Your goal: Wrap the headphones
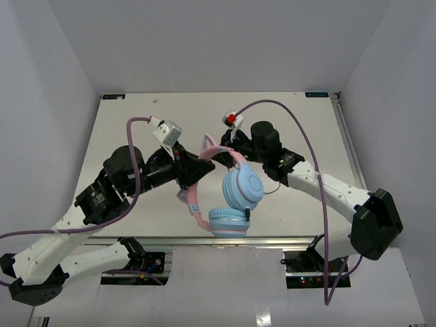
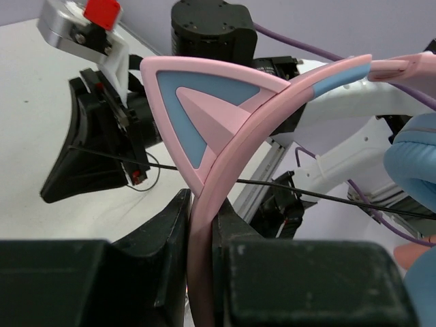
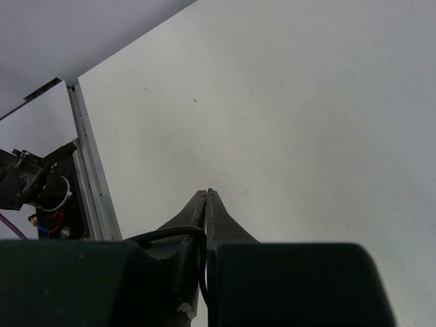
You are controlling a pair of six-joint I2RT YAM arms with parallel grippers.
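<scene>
top external: headphones [image 1: 242, 187] held up. left gripper [image 2: 201, 212] jaws clamped on headband [image 2: 235, 153]; right gripper [image 3: 207, 199] jaws pinched shut on cable [image 3: 170, 232]. no coils visible, possibly hidden; wrapping mostly left.

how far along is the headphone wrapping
Done: both grasps. The left gripper is shut on the pink headband of the headphones. In hand: the right gripper is shut on the thin black cable. Left: the wrapping itself; no turns of cable show around the headband or ear cups.
</scene>
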